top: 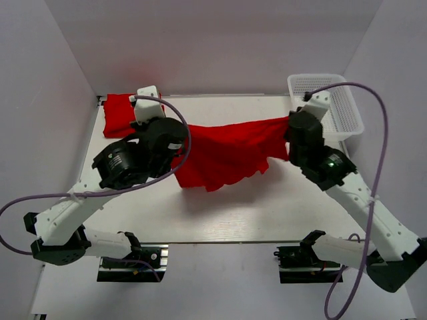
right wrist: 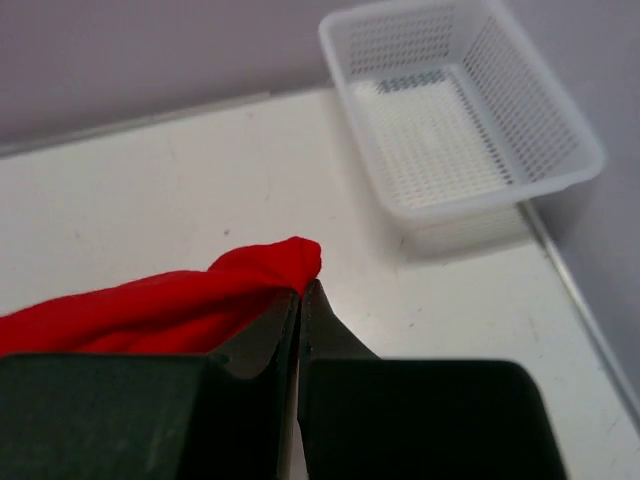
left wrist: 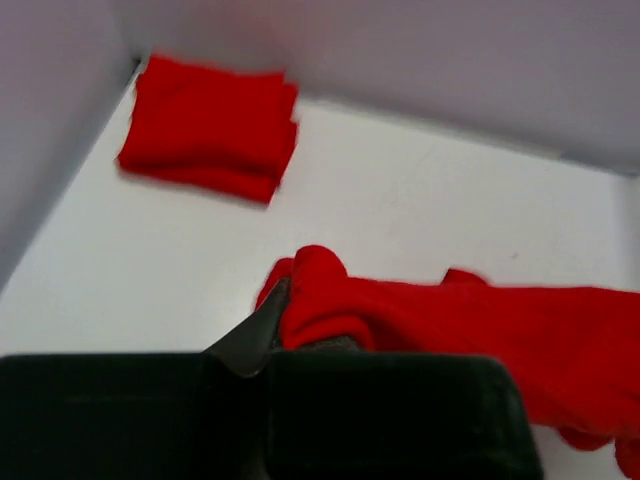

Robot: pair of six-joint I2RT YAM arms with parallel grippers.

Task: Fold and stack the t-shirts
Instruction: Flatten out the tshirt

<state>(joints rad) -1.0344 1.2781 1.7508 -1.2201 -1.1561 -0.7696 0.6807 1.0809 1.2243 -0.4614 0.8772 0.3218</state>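
A red t-shirt [top: 227,153] hangs stretched between my two grippers above the table's middle, its lower edge drooping toward the table. My left gripper [top: 179,141] is shut on its left end, a bunched fold [left wrist: 325,300] showing in the left wrist view. My right gripper [top: 291,127] is shut on its right end, and the pinched tip [right wrist: 290,262] shows in the right wrist view. A folded red t-shirt [top: 117,115] lies at the table's far left corner, also seen in the left wrist view [left wrist: 210,128].
A white perforated plastic basket [top: 347,117] stands at the far right corner, empty in the right wrist view [right wrist: 560,130]. White walls enclose the table on the left, back and right. The table's front edge [top: 220,241] runs just ahead of the arm bases.
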